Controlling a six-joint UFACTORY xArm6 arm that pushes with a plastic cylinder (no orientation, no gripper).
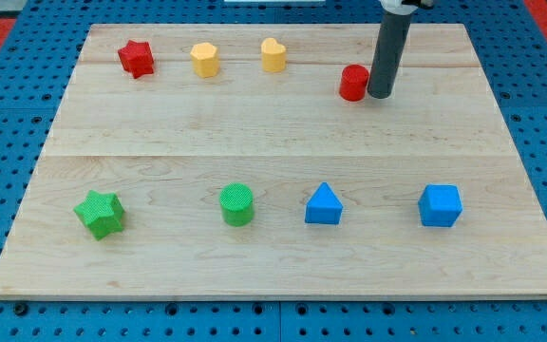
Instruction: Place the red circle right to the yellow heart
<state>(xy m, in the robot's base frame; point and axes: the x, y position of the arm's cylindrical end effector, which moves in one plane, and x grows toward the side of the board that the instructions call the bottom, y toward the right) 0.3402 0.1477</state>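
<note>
The red circle is a short red cylinder near the view's top, right of centre. The yellow heart stands to its left and a little higher, with a gap between them. My tip is the lower end of the dark rod. It rests on the board right beside the red circle, on its right side, touching or nearly touching it.
A wooden board on a blue pegboard bears a red star and a yellow hexagon at the top left. A green star, a green circle, a blue triangle and a blue cube line the bottom.
</note>
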